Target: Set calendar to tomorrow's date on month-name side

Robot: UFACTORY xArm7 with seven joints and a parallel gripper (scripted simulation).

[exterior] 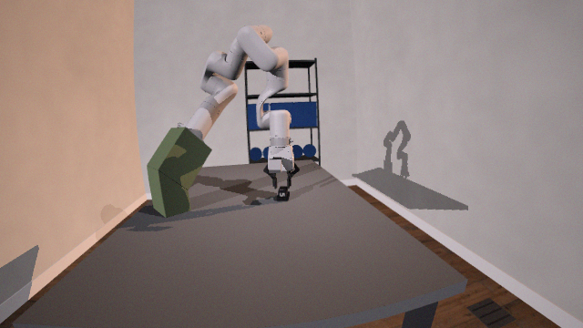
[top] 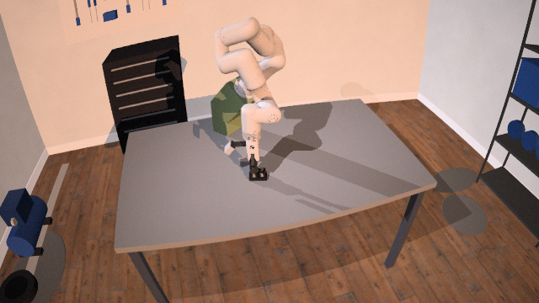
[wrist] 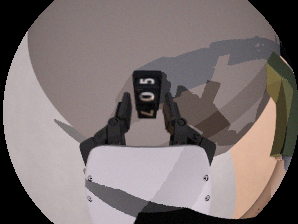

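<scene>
The small black tray [top: 258,179] stands on the table with two black cubes side by side. In the wrist view, one cube [wrist: 147,81] shows a white 5 and the nearer cube [wrist: 146,96] shows a white 0, both turned sideways; a 7 shows on the near end. In the exterior view the end cube [exterior: 282,194] shows a white digit like a 5. My gripper [top: 253,167] [exterior: 281,186] [wrist: 147,100] points down, part open, fingers on either side of the calendar's width, about level with the cubes' tops. A gap shows between each finger and the calendar. The digits facing the top camera are too small to read.
The green arm base [top: 227,110] [exterior: 175,173] [wrist: 282,105] stands at the table's back edge. A small pale block-like object [top: 229,146] with a dark part shows behind the gripper in the top view. The arm's shadow lies across the table [top: 181,202] [exterior: 255,264].
</scene>
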